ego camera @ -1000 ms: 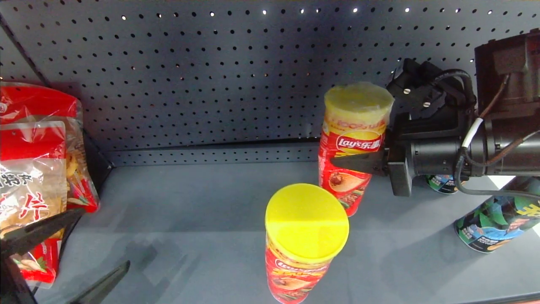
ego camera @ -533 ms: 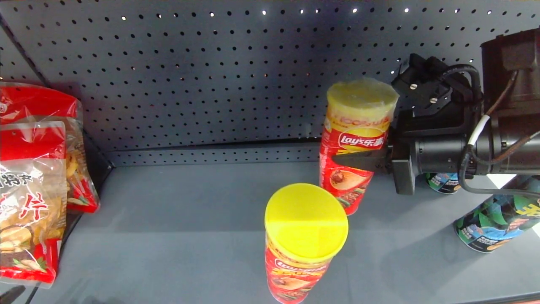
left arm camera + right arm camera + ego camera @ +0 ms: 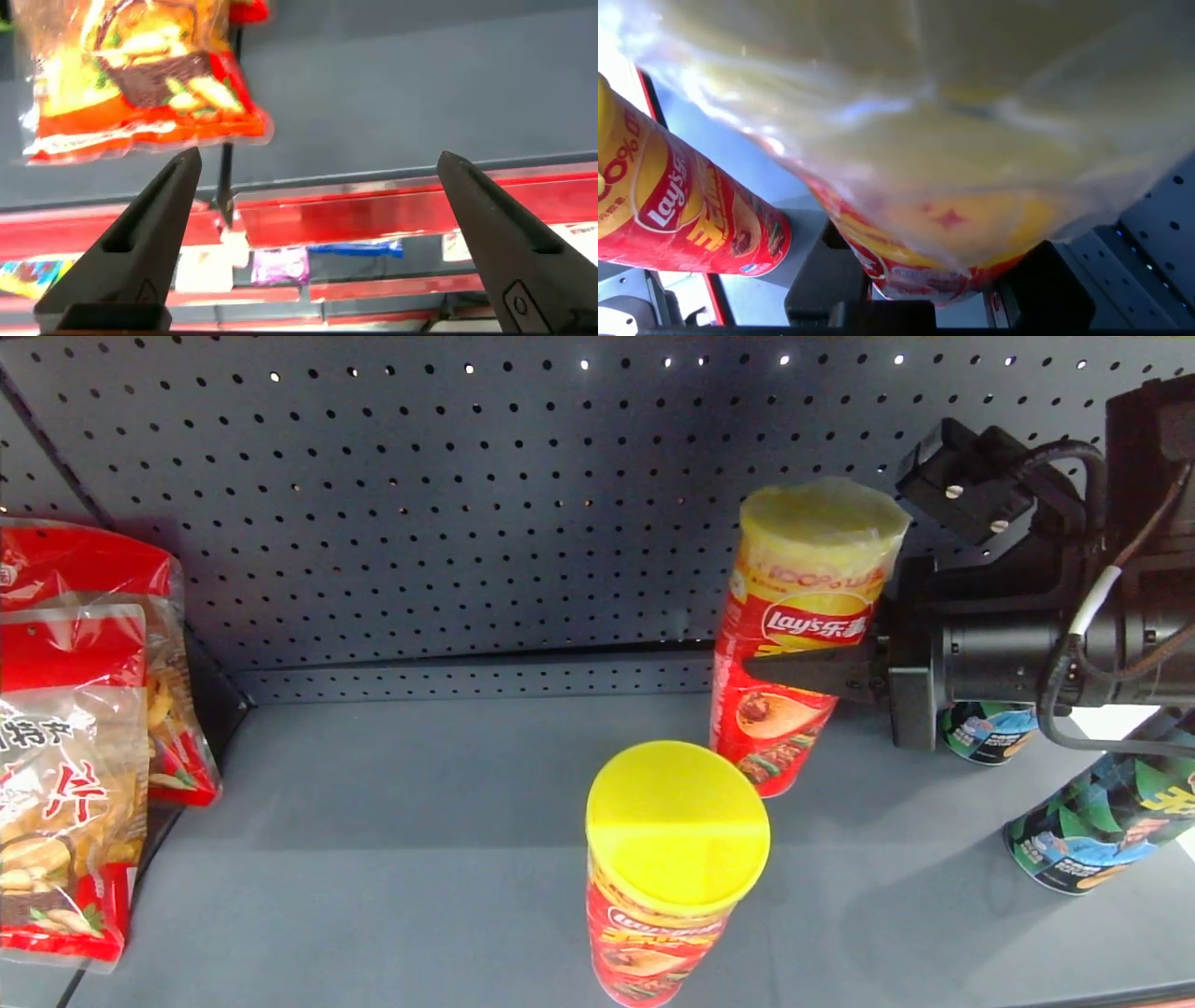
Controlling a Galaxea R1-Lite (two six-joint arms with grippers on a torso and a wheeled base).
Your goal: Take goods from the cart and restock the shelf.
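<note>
My right gripper (image 3: pixel 810 658) is shut on a red chip can (image 3: pixel 794 616) with a plastic-wrapped yellow lid, holding it slightly tilted near the back of the grey shelf (image 3: pixel 420 784). Whether its base touches the shelf I cannot tell. A second red chip can (image 3: pixel 672 868) with a yellow lid stands upright just in front of it. In the right wrist view the held can (image 3: pixel 971 140) is very close, and the second can (image 3: pixel 682 224) lies beyond. My left gripper (image 3: pixel 318 243) hangs open before the shelf's red front rail (image 3: pixel 392 210), with nothing between its fingers.
Red snack bags (image 3: pixel 75 728) lean at the shelf's left end; one bag (image 3: pixel 140 84) is near the left gripper. Two dark cans with blue-green print (image 3: pixel 1102 826) (image 3: pixel 985 733) stand at the right. A pegboard wall (image 3: pixel 467 504) closes the back.
The right gripper has carried the held can a little up and to the right. The left gripper's fingers have dropped out of the head view's lower left corner.
</note>
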